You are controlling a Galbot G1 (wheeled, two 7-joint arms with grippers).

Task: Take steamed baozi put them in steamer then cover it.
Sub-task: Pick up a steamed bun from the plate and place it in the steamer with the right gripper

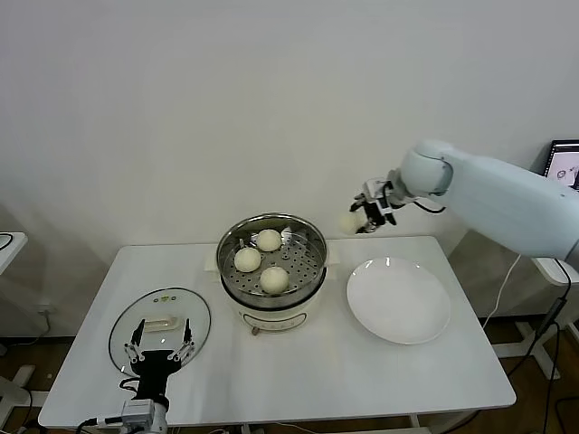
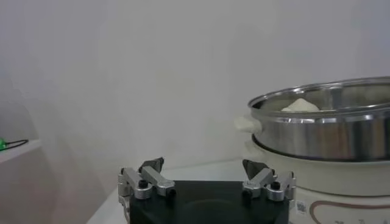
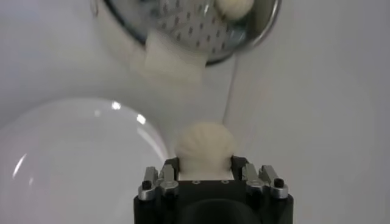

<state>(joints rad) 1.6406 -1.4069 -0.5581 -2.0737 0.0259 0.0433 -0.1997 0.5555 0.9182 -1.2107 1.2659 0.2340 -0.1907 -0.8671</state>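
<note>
The steel steamer (image 1: 271, 237) stands mid-table with three creamy baozi (image 1: 270, 240) on its perforated tray. My right gripper (image 1: 362, 217) hovers in the air to the right of the steamer and behind the plate, shut on a fourth baozi (image 3: 205, 146) that bulges between its fingers. The steamer's rim (image 3: 259, 27) lies below and ahead of it in the right wrist view. The glass cover (image 1: 159, 327) lies flat at the front left of the table. My left gripper (image 1: 160, 344) rests open over the cover, with its fingertips (image 2: 152, 165) wide apart and nothing between them.
An empty white plate (image 1: 399, 300) sits to the right of the steamer. A monitor (image 1: 564, 161) shows at the far right edge, beyond the table. In the left wrist view the steamer's side (image 2: 323, 137) is near, to one side of the open fingers.
</note>
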